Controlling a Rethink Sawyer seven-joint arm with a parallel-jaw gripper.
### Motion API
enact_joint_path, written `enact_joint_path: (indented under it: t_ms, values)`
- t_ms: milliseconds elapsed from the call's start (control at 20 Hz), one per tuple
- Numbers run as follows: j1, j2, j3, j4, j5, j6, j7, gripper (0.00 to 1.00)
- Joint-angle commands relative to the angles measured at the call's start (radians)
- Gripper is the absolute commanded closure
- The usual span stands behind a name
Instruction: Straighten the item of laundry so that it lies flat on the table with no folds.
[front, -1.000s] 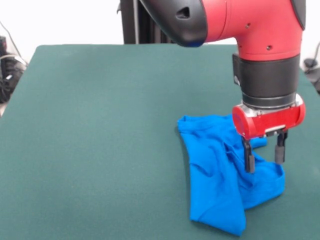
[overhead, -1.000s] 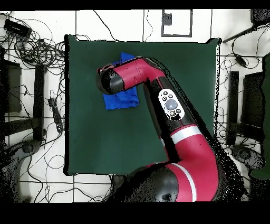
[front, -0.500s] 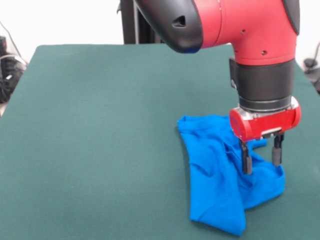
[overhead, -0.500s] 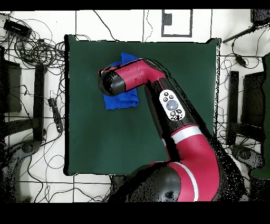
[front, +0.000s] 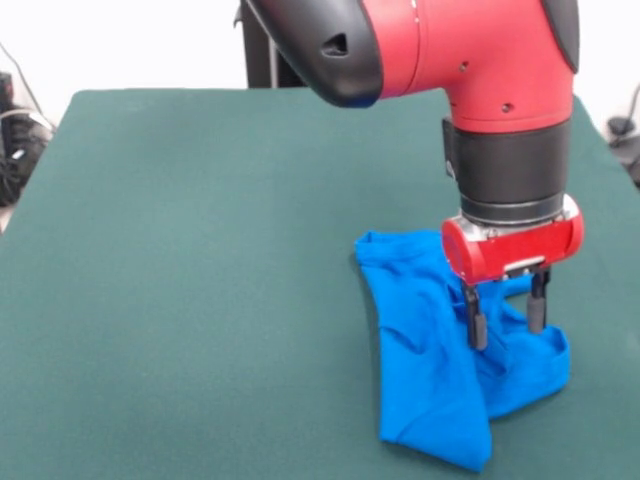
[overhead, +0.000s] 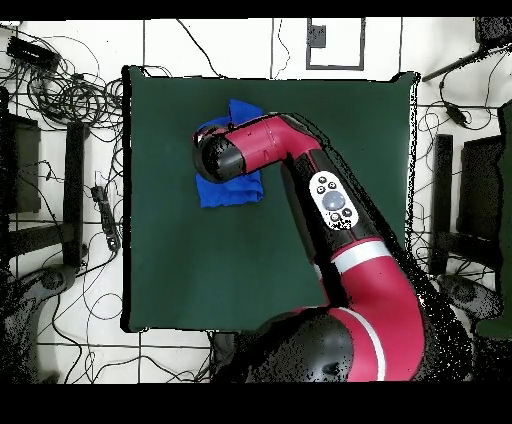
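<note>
Front view: plain blue T-shirt (front: 440, 370)

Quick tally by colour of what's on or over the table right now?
Blue: 1, the shirt, crumpled and folded over itself
Dark green: 1, the table
Red and black: 1, the arm with its end effector, fingers apart over the shirt
Total: 3
</note>
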Motion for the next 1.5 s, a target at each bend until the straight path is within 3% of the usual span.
enact_joint_path:
  t_ms: [50,1500]
  values:
    - [0.007,0.071,0.014,0.081,-0.049,-0.016,-0.228,0.00]
    - [-0.008,0.095,0.026,0.073,-0.048,-0.003,-0.236,0.00]
